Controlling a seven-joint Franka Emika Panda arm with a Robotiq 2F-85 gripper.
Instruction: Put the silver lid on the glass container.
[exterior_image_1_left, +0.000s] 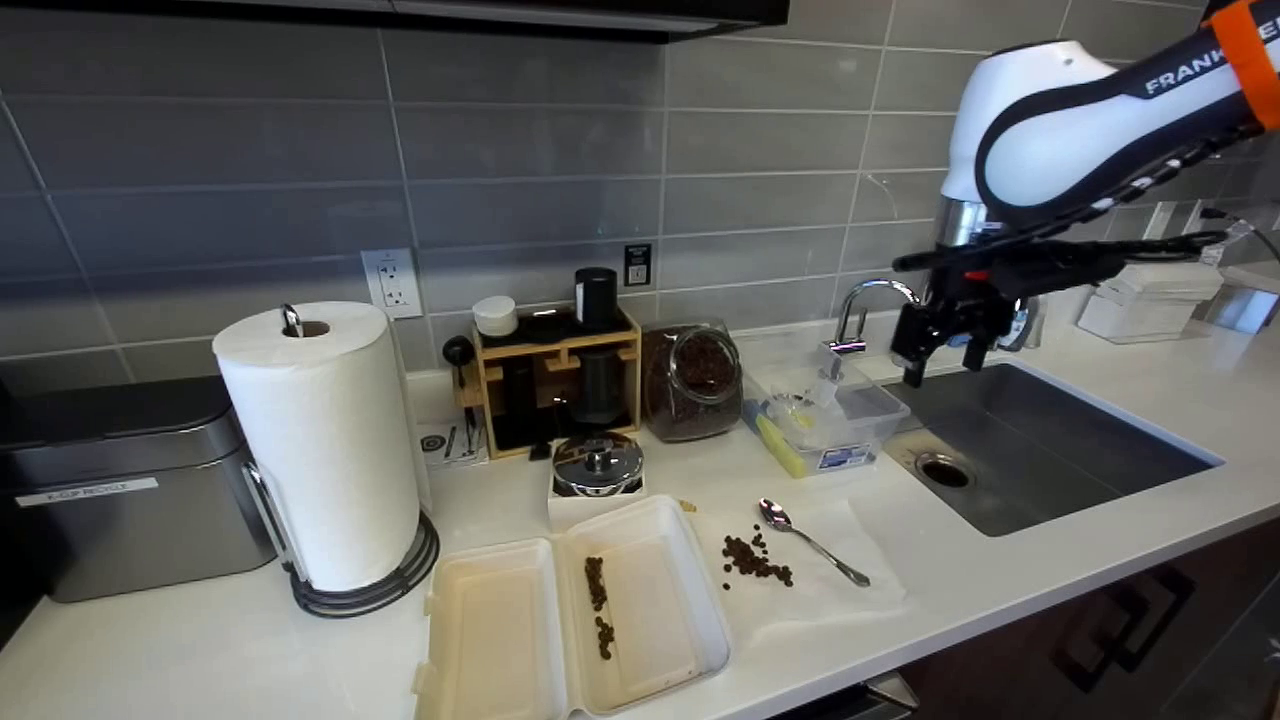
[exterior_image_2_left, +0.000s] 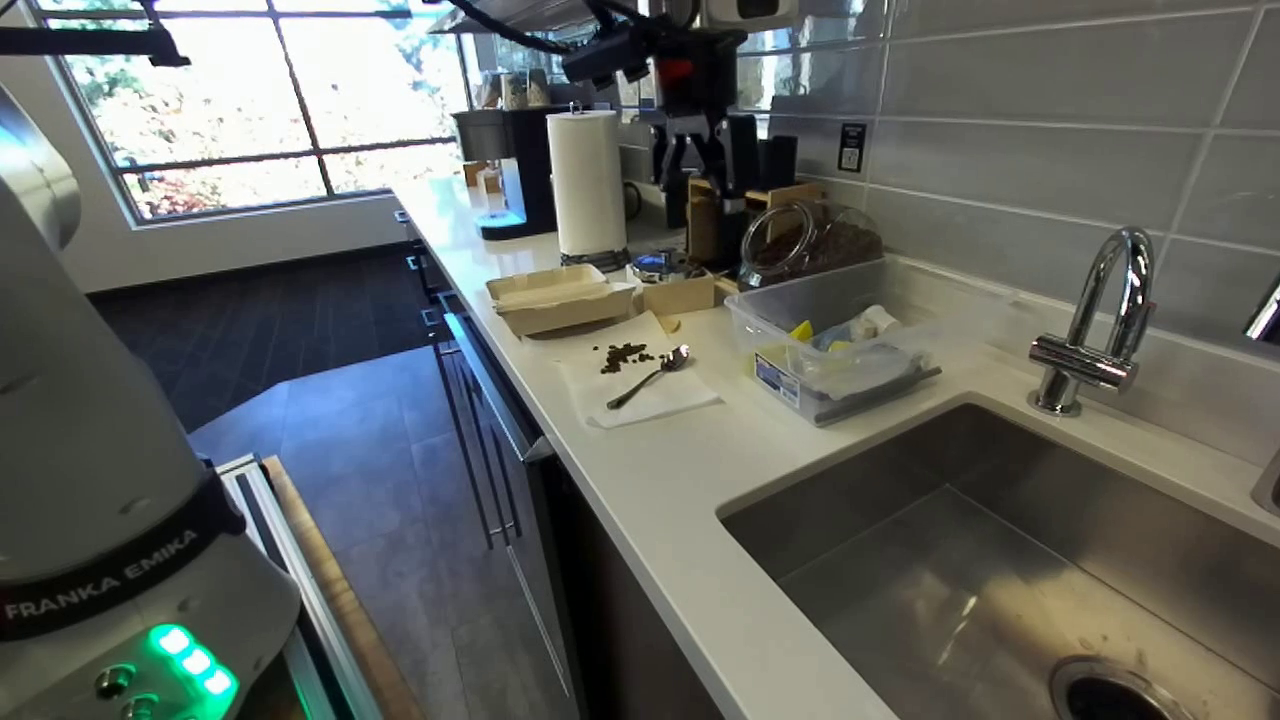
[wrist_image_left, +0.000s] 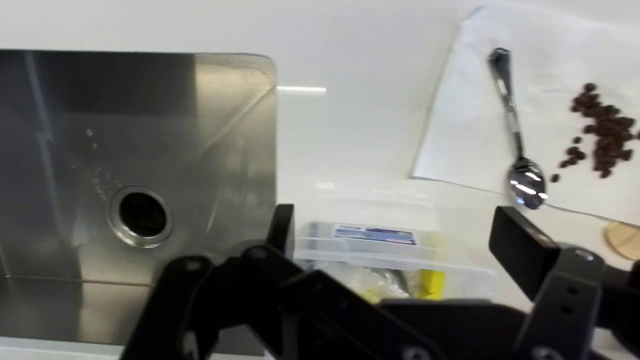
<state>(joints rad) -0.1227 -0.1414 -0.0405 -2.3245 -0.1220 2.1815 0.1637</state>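
Beside the rack (exterior_image_1_left: 562, 356), in both exterior views only: the glass container (exterior_image_1_left: 692, 382).

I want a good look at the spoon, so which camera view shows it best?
The wrist view: the spoon appears largest there, seen from above, from handle to bowl, though slightly blurred. Both exterior views show it too, but smaller and at a slant.

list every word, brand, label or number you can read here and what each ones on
"K-CUP RECYCLE": label on grey bin
"FRANKA EMIKA": robot base
"FRANK", interrupted by an orange band: robot arm
Too small or blurred to read: blue-and-white sticker on clear plastic box, black wall plate, printed sheet
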